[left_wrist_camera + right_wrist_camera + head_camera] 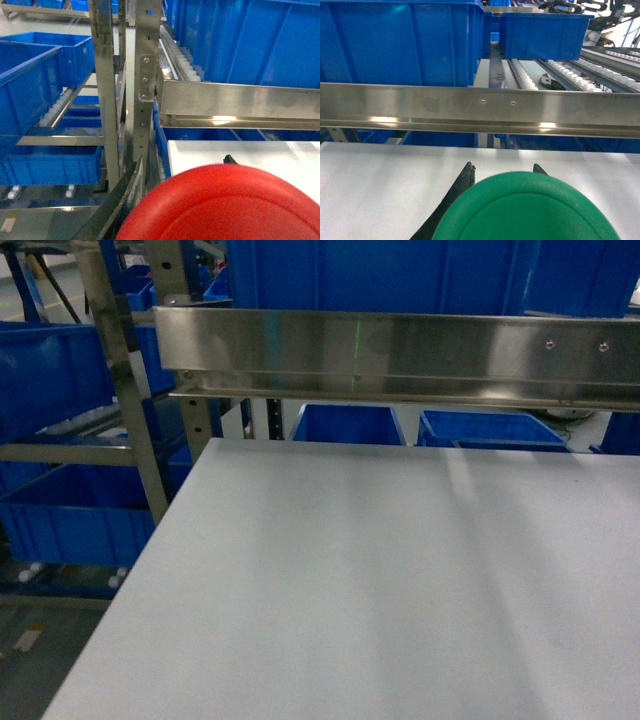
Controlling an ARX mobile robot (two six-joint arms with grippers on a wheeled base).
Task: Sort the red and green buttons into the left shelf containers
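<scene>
In the left wrist view the red button's wide cap (225,205) fills the bottom, sitting between the fingers of my left gripper (184,162), which is shut on it. In the right wrist view the green button's cap (525,210) sits the same way between the black fingers (462,182) of my right gripper (502,167), also shut on it. Both button bases are hidden under their caps. Deep blue bins (30,85) (50,167) stand on the left shelf, also visible in the head view (50,370). Neither gripper shows in the head view.
A white table (380,580) spreads in front. A steel rail (400,355) crosses above its far edge, with more blue bins (350,425) behind it. Steel shelf posts (145,85) and roller tracks (60,105) stand at the table's left edge.
</scene>
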